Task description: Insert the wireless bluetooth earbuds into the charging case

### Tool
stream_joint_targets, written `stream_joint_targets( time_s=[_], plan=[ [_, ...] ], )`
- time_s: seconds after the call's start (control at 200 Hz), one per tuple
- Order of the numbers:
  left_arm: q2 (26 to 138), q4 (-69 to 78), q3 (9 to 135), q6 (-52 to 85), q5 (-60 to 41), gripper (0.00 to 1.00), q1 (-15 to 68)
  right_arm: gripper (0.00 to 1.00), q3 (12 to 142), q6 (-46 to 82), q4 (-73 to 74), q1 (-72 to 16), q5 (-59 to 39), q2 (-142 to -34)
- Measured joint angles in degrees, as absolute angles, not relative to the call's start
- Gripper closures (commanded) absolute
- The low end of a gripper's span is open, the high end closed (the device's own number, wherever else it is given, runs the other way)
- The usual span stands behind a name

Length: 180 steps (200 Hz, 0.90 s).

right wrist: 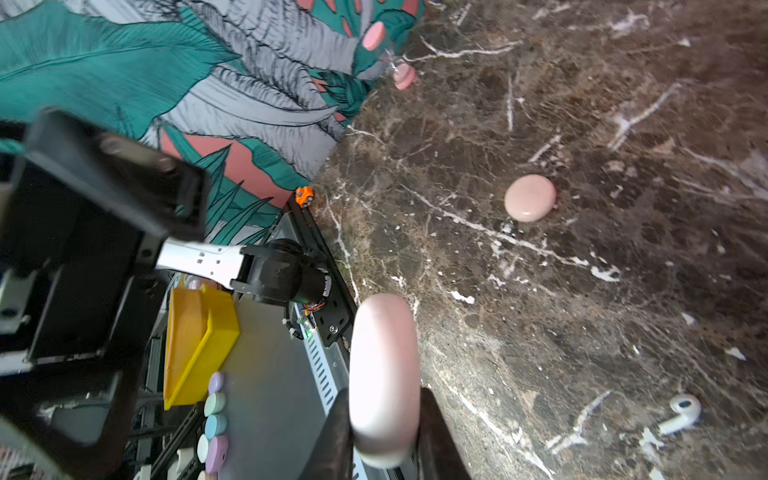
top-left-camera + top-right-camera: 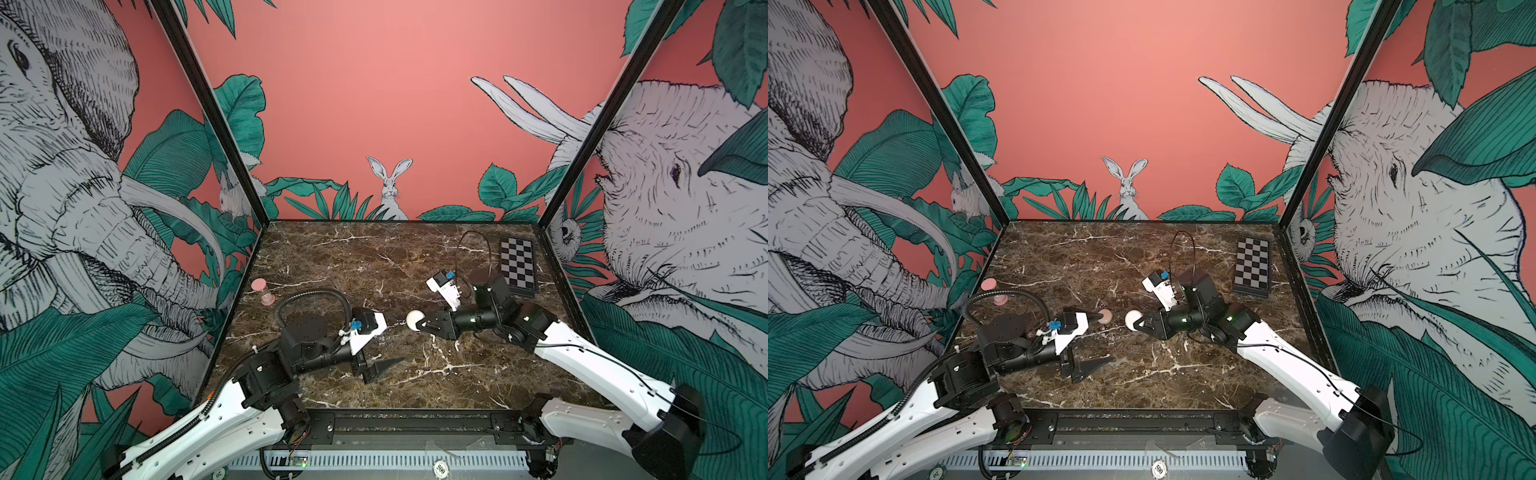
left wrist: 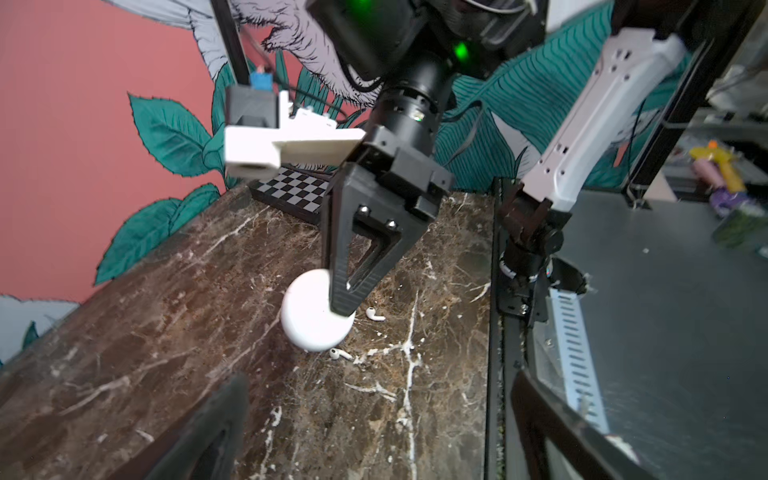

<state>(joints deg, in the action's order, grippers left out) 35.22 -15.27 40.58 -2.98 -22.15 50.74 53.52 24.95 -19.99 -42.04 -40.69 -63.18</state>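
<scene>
**A:** The right gripper [image 2: 419, 323] was clamped on the white charging case [image 3: 311, 316], holding it on edge high over the marble tabletop [image 3: 166, 332]. The left gripper [image 2: 376, 368] stood wide open and empty, well apart from it.

**B:** And the earbuds?

**A:** Both lay loose on the marble. One earbud [image 3: 375, 314] was well below the right gripper's fingertip, and the second earbud [image 3: 340, 354] was well below the case's lower edge.

**B:** Anything inside the case?

**A:** I couldn't tell, because it looked closed. A pink case [image 1: 530, 197], also closed, lay ahead of the right gripper.

**B:** Then I'd judge no bud was seated yet. The lid needed opening before the left gripper could pinch a bud.
</scene>
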Motion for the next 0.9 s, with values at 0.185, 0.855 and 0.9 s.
stream_joint_targets(
  time_s=[0.185, 0.855, 0.9],
  plan=[
    [38.46, -15.46, 40.58, 4.69, -35.29, 0.02, 43.13, 1.0, 53.52, 21.34, -21.41, -42.19, -44.77, -61.36],
    [53.3, -9.04, 41.78, 12.99, -54.98, 0.54, 42.63, 1.0, 53.52, 17.02, -21.85, -46.54, -48.45, -60.58],
    [54.13, -8.99, 42.11, 13.1, -55.61, 0.57, 42.63, 1.0, 53.52, 16.88, -21.91, -46.74, -48.45, -60.8]
  ],
)
